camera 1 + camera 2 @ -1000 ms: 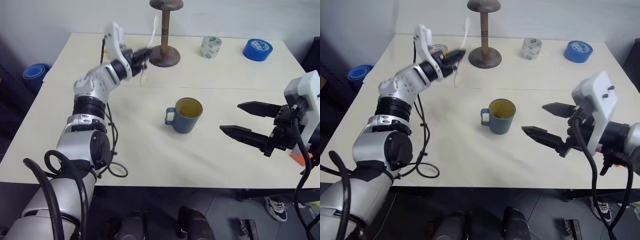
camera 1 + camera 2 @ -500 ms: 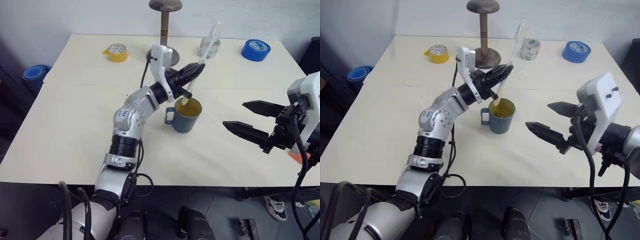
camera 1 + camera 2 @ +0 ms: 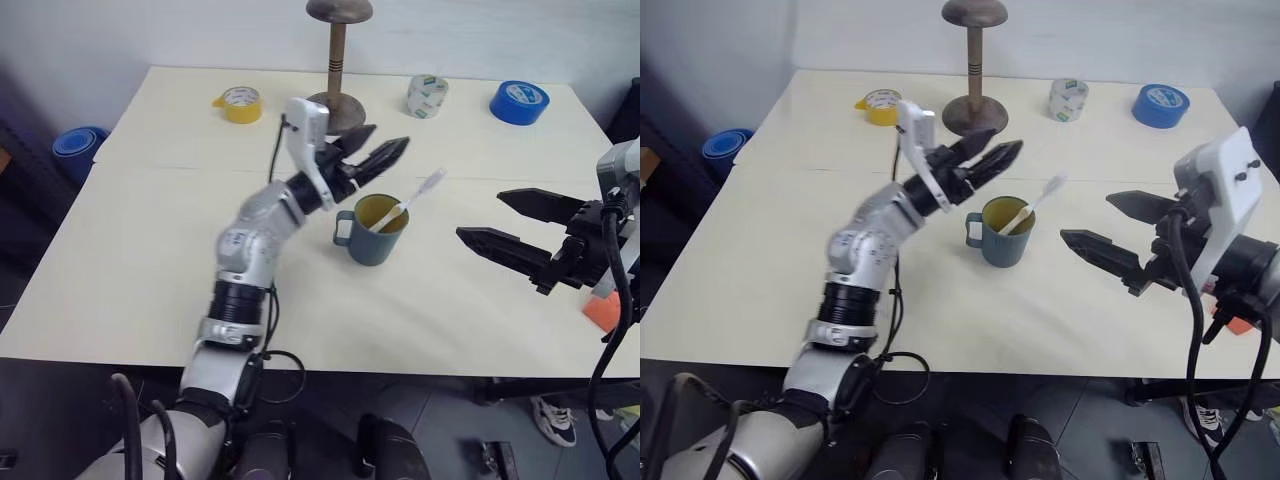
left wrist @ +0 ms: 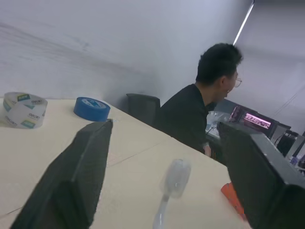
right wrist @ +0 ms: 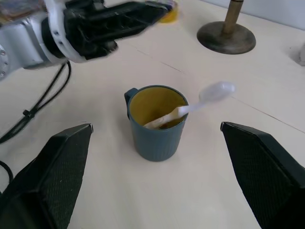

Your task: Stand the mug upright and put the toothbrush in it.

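The dark teal mug [image 3: 372,232] stands upright near the middle of the pale table [image 3: 120,270], handle toward the robot's left, and the white toothbrush [image 3: 411,200] leans inside it with its bristled head sticking out over the rim toward the right. The left gripper [image 3: 372,152] hovers just above and behind the mug, its black fingers parted and holding nothing. The right gripper [image 3: 513,227] waits well to the mug's right, jaws spread wide and empty.

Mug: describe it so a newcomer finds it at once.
On the cream table, in front of the brown wooden stand, stands the mug. It is the only teal-blue cup, upright, with a white toothbrush leaning out of its yellowish inside.
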Motion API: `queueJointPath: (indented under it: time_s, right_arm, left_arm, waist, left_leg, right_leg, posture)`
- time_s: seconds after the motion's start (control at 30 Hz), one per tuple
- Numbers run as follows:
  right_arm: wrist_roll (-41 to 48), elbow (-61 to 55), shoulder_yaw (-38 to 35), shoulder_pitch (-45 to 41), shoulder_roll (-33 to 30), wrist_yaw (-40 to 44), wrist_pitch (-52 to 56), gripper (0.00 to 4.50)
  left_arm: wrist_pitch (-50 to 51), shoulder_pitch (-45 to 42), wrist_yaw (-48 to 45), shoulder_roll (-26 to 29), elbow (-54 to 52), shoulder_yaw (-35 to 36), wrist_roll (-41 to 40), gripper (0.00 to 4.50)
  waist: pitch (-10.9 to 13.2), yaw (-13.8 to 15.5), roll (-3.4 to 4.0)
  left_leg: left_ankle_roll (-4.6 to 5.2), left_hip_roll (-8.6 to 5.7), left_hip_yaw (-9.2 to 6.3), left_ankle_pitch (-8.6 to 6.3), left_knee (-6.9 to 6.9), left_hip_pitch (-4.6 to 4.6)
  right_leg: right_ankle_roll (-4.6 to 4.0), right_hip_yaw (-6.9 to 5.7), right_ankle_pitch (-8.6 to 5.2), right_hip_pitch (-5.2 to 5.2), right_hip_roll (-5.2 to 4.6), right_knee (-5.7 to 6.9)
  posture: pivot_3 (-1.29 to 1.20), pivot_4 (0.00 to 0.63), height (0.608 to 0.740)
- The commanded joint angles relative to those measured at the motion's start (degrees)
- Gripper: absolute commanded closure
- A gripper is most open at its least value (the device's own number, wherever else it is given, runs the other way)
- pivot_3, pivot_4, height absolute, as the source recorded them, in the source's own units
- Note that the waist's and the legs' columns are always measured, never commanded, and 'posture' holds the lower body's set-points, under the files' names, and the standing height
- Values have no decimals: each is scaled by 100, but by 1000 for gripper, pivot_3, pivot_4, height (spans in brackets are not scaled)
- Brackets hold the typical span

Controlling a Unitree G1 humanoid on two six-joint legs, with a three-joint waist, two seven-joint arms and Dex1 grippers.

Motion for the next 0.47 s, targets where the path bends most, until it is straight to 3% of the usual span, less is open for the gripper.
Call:
queueJointPath:
  time_s: [0.03,0.13,0.27,0.47]
  right_arm:
    - [-264,139,-131,98,-102,368,11,0]
    - [-533,267,-215,329,-127,921,93,0]
    - [-1083,474,-207,603,-183,1747,71,0]
    - [-1880,882,144,559,-73,2365,-175,0]
  left_arm:
    - [906,-104,-1017,1346,-690,150,-458,909]
    - [995,115,-2817,3105,-815,-196,-417,909]
    - [660,331,-4268,4531,-578,-430,-176,909]
    - [183,610,-4710,5002,-673,-463,72,909]
  waist:
    - [-2,-64,4]
    - [-3,-122,6]
    - [-5,-52,11]
    - [-5,33,11]
  left_leg:
    - [0,1,-1,0,-1,0]
    - [-2,3,-1,-1,-5,2]
    - [-8,2,3,-5,-7,1]
    - [-6,0,3,-6,9,-1]
  right_leg:
    - [0,-1,0,-2,1,5]
    - [0,-3,0,-7,4,12]
    - [1,-3,-1,-6,4,1]
    - [1,3,0,6,4,-11]
  posture:
    - [0,150,740]
    - [0,150,740]
    - [0,150,740]
    - [0,150,740]
